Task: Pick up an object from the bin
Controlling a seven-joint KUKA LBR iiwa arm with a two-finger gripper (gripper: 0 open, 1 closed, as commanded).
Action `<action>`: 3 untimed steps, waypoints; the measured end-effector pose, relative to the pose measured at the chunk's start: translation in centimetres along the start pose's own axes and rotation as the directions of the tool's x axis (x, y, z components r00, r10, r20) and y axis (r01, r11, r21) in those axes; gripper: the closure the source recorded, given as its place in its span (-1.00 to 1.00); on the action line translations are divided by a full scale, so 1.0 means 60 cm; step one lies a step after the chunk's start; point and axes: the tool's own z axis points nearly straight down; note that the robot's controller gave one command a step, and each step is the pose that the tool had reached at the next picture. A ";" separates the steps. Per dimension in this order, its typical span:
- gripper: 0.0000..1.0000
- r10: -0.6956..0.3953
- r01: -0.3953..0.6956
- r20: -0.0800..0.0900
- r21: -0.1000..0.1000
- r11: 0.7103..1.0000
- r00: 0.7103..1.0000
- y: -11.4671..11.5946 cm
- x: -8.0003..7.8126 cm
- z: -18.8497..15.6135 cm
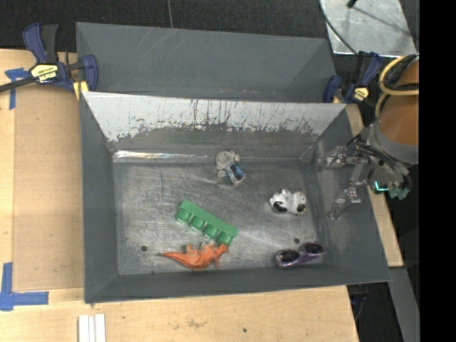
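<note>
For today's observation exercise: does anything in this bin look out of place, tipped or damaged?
Nothing stands out. The green ridged piece, orange lizard toy, purple sunglasses, black-and-white toy and small grey figure lie loose on the bin floor.

Gripper [342, 204] at right side of grey bin [214, 116], above sloped right wall, apart from all things; nearest thing is black-and-white toy [288, 202], left of gripper on bin floor; purple sunglasses [300, 255] at front right corner, near toy; green ridged block [206, 221] near middle of floor, lying slanted; orange lizard-like figure [194, 256] just in front of block, close to front wall; small grey-blue figure [229, 167] by back wall, well apart from others
</note>
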 end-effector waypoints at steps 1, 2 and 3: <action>-1.00 -0.003 0.003 0.008 0.002 1.000 1.000 0.001 -0.003 -0.007; -1.00 -0.052 0.052 0.014 0.004 0.999 0.999 0.014 -0.030 0.083; -1.00 -0.136 0.136 0.009 0.003 0.991 0.991 0.004 -0.061 0.150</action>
